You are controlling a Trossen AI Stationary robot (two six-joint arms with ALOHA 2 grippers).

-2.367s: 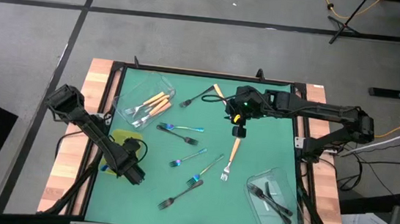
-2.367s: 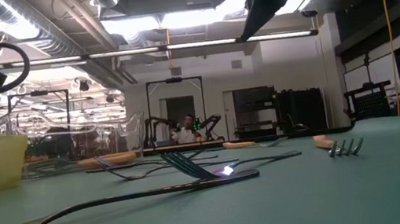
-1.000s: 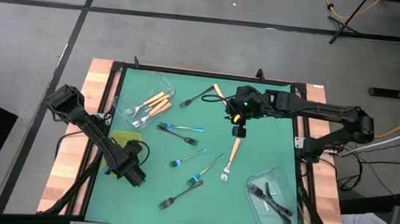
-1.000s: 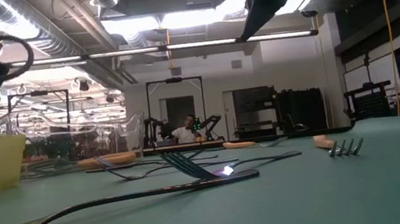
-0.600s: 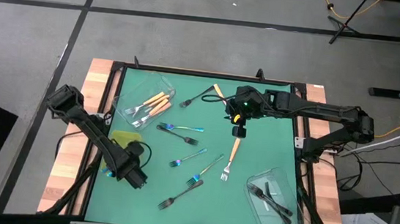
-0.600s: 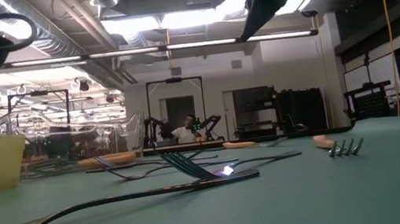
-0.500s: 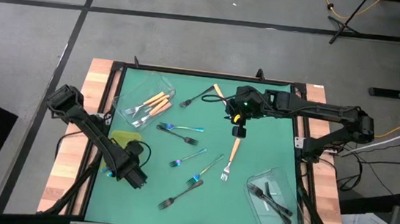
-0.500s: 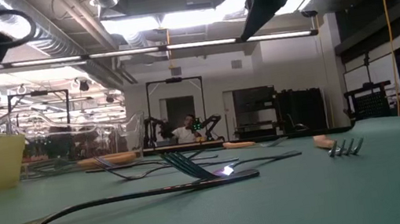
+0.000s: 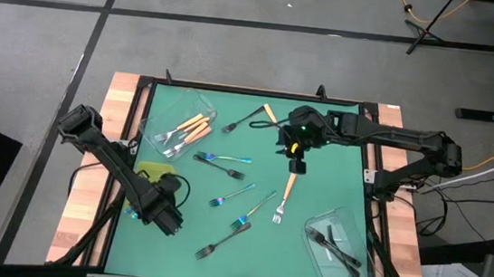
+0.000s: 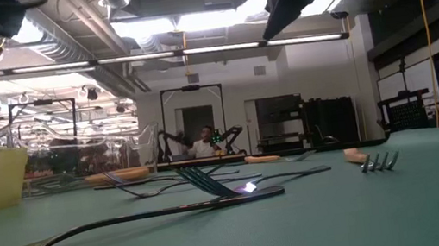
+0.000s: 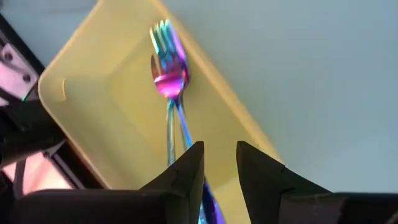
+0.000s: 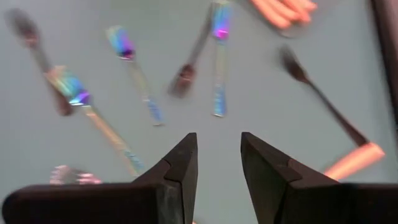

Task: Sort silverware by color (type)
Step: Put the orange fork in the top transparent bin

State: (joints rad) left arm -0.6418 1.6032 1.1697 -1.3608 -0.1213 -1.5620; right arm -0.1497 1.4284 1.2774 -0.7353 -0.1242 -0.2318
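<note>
My left gripper (image 11: 219, 163) stands open and empty above the yellow-green tray (image 11: 81, 93), at the table's left edge (image 9: 157, 206). Two iridescent forks (image 11: 169, 79) lie flat in that tray. My right gripper (image 12: 219, 155) hangs open and empty over the far middle of the green mat (image 9: 293, 152). Loose on the mat lie iridescent forks (image 9: 223, 160) (image 9: 233, 193) (image 9: 254, 210), dark forks (image 9: 211, 245) (image 9: 243, 120) and orange-handled forks (image 9: 285, 191) (image 9: 269, 113).
A clear tub (image 9: 180, 125) at the far left holds orange-handled forks. Another clear tub (image 9: 338, 247) at the near right holds dark forks. The mat's near left and far right parts are bare. Wooden table edges (image 9: 86, 205) flank the mat.
My left gripper has risen above the yellow-green tray and tipped a little, its fingers now partly open; the forks in the tray stay put. My right gripper has turned slightly in place. No fork on the mat has moved.
</note>
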